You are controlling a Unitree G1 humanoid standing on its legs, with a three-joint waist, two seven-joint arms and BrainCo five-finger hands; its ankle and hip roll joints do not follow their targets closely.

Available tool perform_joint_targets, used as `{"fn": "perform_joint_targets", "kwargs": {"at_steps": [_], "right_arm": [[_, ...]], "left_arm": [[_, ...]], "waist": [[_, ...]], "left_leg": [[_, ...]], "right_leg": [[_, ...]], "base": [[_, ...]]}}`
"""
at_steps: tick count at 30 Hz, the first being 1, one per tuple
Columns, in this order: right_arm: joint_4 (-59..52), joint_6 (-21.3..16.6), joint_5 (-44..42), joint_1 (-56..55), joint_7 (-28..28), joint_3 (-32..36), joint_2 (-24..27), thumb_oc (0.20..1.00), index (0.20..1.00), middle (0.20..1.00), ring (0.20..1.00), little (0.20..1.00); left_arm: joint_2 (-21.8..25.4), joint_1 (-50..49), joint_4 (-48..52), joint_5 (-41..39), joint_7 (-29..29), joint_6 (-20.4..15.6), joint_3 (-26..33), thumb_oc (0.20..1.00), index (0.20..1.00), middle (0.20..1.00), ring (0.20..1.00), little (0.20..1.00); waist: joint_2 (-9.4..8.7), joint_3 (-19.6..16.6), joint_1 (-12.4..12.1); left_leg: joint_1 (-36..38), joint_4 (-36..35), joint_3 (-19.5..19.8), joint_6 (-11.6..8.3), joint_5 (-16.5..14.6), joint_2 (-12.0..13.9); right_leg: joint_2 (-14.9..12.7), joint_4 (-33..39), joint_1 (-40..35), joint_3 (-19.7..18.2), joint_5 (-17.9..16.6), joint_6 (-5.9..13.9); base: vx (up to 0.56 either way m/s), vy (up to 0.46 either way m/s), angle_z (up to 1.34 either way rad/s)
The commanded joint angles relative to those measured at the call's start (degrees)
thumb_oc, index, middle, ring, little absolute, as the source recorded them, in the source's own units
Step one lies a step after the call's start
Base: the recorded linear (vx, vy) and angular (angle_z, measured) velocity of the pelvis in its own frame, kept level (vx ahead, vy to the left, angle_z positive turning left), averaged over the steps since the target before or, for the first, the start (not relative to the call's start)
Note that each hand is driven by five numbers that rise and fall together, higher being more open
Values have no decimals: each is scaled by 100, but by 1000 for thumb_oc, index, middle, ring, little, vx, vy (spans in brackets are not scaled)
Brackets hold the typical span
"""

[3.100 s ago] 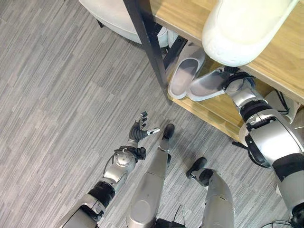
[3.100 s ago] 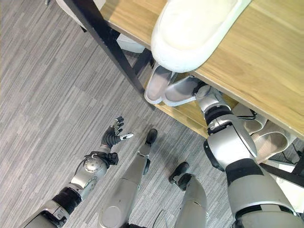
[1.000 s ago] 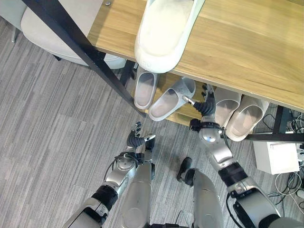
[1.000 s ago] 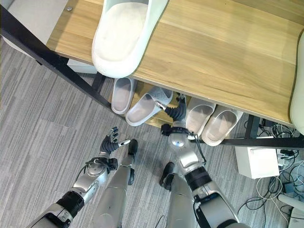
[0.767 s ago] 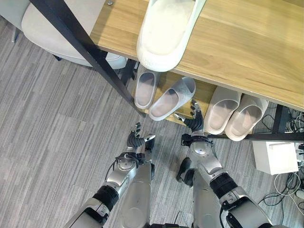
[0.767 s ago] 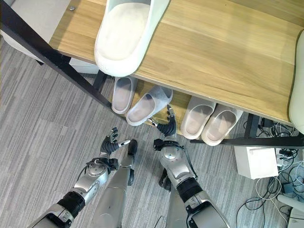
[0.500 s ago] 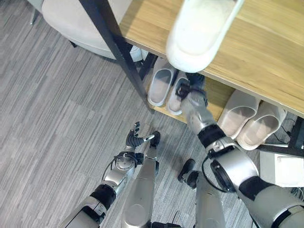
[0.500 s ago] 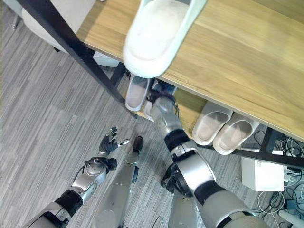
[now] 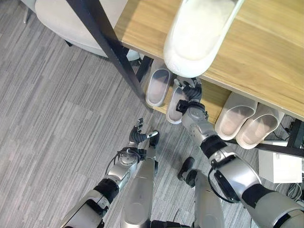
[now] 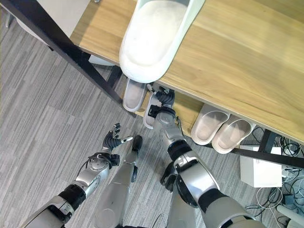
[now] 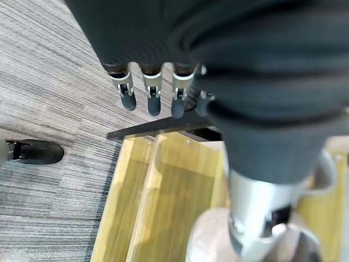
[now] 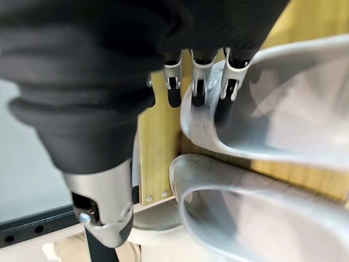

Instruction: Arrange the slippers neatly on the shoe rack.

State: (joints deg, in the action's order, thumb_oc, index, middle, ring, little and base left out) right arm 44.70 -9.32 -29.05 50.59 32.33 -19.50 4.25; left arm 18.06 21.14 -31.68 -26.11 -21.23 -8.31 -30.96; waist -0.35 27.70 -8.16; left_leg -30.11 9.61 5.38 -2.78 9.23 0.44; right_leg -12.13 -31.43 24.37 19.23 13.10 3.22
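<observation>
Two grey slippers lie on the shoe rack's lower shelf (image 9: 216,94): one (image 9: 158,87) by the black post, the other (image 9: 173,108) right beside it. My right hand (image 9: 191,95) moves open just above that second slipper; in the right wrist view its straight fingers (image 12: 199,90) are over the rim of the grey slipper (image 12: 283,109), thumb apart. A pale pair (image 9: 235,116) (image 9: 259,127) lies further right on the same shelf. A big white slipper (image 9: 202,28) sits on the wooden top shelf (image 9: 266,52). My left hand (image 9: 137,137) hangs open above the floor, holding nothing.
The rack's black post (image 9: 114,52) slants down to the floor beside the grey slippers. A white padded seat (image 9: 71,21) stands behind it at the upper left. A white box (image 9: 280,166) and cables sit on the floor at the far right.
My right hand has pushed the slanted grey slipper, which now lies straighter beside its mate. The left hand has moved a little. The camera has shifted.
</observation>
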Motion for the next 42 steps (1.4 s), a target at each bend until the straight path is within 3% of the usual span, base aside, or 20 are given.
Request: {"fn": "perform_joint_targets", "kwargs": {"at_steps": [1, 5, 15, 18, 22, 28, 29, 31, 32, 33, 36, 40, 41, 42], "right_arm": [[-300, -119, 656, 31, -93, 97, 288, 1000, 1000, 1000, 1000, 1000], [-713, -17, 1367, -408, -144, -40, 490, 1000, 1000, 1000, 1000, 1000], [-1116, 97, 2013, -1349, -245, -110, 495, 1000, 1000, 1000, 1000, 1000], [-1557, 152, 2184, -2124, -597, -295, 584, 1000, 1000, 1000, 1000, 1000], [-2188, 135, 2330, -2947, -1212, -362, 969, 1000, 1000, 1000, 1000, 1000], [-3192, -20, 2705, -4716, -2266, -186, 1905, 1000, 1000, 1000, 1000, 1000], [-3113, -34, 2498, -5199, -2592, -64, 2052, 1000, 1000, 1000, 1000, 1000], [-3052, -17, 2404, -5448, -2799, -5, 2173, 1000, 1000, 1000, 1000, 1000], [-2993, -17, 2285, -5556, -2965, 32, 2287, 1000, 1000, 1000, 1000, 1000], [-2762, 13, 2159, -5514, -3024, 60, 2296, 1000, 1000, 1000, 1000, 1000], [-2464, 45, 2024, -5292, -3045, 24, 2229, 1000, 1000, 1000, 1000, 1000], [-2275, 26, 1928, -5095, -3025, 43, 2196, 1000, 1000, 1000, 1000, 1000], [-2213, 35, 1927, -5054, -3001, 77, 2140, 1000, 1000, 1000, 1000, 1000], [-2221, 30, 1937, -5079, -3024, 85, 2125, 1000, 1000, 1000, 1000, 1000]], "left_arm": [[-115, 61, 92, 132, 111, -254, -2, 1000, 1000, 1000, 1000, 1000], [-140, -130, -10, 250, 222, -273, 59, 1000, 1000, 1000, 1000, 1000], [-246, -378, -202, 398, 340, -237, 127, 1000, 1000, 1000, 1000, 1000], [-342, -594, -377, 530, 467, -161, 277, 1000, 1000, 1000, 1000, 1000], [-309, -832, -439, 733, 642, -105, 529, 1000, 1000, 1000, 1000, 1000], [3, -1270, -297, 1136, 1153, -172, 882, 1000, 1000, 1000, 1000, 1000], [221, -1261, -66, 1665, 1469, -161, 585, 1000, 1000, 1000, 1000, 1000], [436, -1229, 265, 1913, 1740, -146, 331, 1000, 1000, 1000, 1000, 1000], [645, -1046, 581, 2233, 2060, -134, -77, 1000, 1000, 1000, 1000, 1000], [780, -690, 988, 2462, 2465, -125, -596, 1000, 1000, 1000, 1000, 1000], [886, 65, 1693, 2715, 2833, -153, -1261, 1000, 1000, 1000, 1000, 1000], [1034, 713, 2554, 2227, 3066, -239, -1463, 1000, 1000, 1000, 1000, 1000], [1209, 1024, 3458, 1283, 3172, -340, -1245, 1000, 1000, 1000, 1000, 1000], [1275, 1026, 3662, 978, 3219, -353, -1162, 1000, 1000, 1000, 1000, 1000]], "waist": [[9, -173, -62], [5, -329, 27], [34, -659, 187], [3, -1008, 311], [-63, -1250, 449], [-63, -1630, 687], [-30, -1682, 800], [-5, -1729, 888], [32, -1721, 980], [79, -1692, 1059], [158, -1696, 1190], [221, -1732, 1221], [249, -1824, 1210], [254, -1846, 1203]], "left_leg": [[216, 631, -175, -12, -957, 38], [472, 419, -211, -36, -899, 62], [997, -146, -334, -99, -691, 133], [1464, -747, -469, -161, -480, 191], [1881, -1013, -601, -207, -436, 186], [2488, -1432, -848, -303, -380, 262], [2578, -1461, -912, -333, -401, 278], [2601, -1461, -957, -327, -413, 284], [2625, -1461, -998, -318, -429, 302], [2647, -1461, -1037, -308, -443, 313], [2676, -1461, -1108, -309, -465, 343], [2679, -1461, -1166, -339, -464, 375], [2700, -1461, -1194, -371, -457, 408], [2715, -1461, -1191, -378, -458, 414]], "right_leg": [[-80, 1121, -90, -214, -1023, 452], [-65, 1293, -296, -241, -1076, 468], [-1, 1795, -715, -275, -1273, 516], [49, 2331, -1112, -249, -1470, 593], [120, 2710, -1509, -290, -1550, 639], [218, 3191, -2013, -377, -1638, 703], [240, 3229, -2094, -411, -1624, 713], [248, 3224, -2078, -452, -1635, 714], [260, 3167, -2047, -509, -1609, 709], [279, 3117, -1999, -587, -1582, 705], [328, 3157, -1962, -685, -1579, 710], [363, 3289, -1986, -721, -1617, 722], [385, 3406, -2064, -704, -1626, 726], [396, 3433, -2090, -699, -1623, 722]], "base": [[-14, 6, -5], [8, -5, -6], [16, 0, -3], [116, 12, -19], [110, -11, -12], [102, -4, -22], [108, -17, -14], [47, -8, -9], [18, -23, -22], [9, -21, -21], [5, -34, -33], [7, -34, -16], [32, -54, -6], [33, -54, -2]]}}
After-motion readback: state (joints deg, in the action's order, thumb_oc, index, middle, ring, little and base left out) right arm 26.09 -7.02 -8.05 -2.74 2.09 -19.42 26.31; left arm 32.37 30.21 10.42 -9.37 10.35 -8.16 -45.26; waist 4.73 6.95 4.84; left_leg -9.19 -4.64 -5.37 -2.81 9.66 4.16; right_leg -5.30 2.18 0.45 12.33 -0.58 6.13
